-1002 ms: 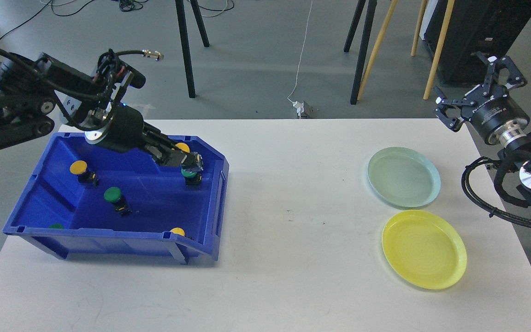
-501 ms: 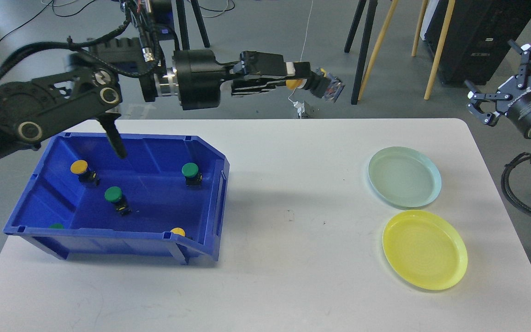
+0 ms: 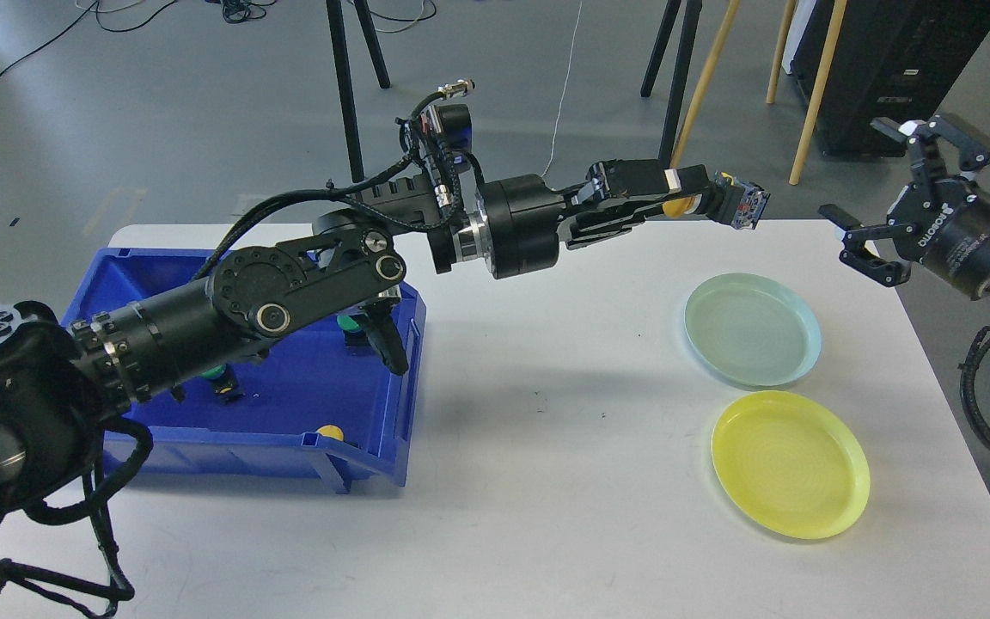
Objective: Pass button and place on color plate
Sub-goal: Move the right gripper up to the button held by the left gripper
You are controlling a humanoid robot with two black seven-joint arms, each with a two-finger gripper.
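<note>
My left gripper (image 3: pixel 691 199) is shut on a yellow button (image 3: pixel 723 205), held out level above the table's far edge, its dark base pointing right. My right gripper (image 3: pixel 890 202) is open and empty, about a hand's width to the right of the button, beyond the table's right corner. The pale green plate (image 3: pixel 754 329) and the yellow plate (image 3: pixel 791 464) lie on the table's right side, below and between the two grippers. The blue bin (image 3: pixel 323 404) on the left holds more buttons, mostly hidden by my left arm; a yellow one (image 3: pixel 331 432) and a green one (image 3: pixel 349 325) show.
The white table (image 3: pixel 546 481) is bare between bin and plates. My left arm stretches across the bin and the table's far middle. Tripod legs (image 3: pixel 349 86) and wooden poles (image 3: pixel 701 77) stand on the floor behind the table.
My left arm has carried the yellow button further right and a little higher, toward the right gripper. The right gripper has shifted left, toward the button.
</note>
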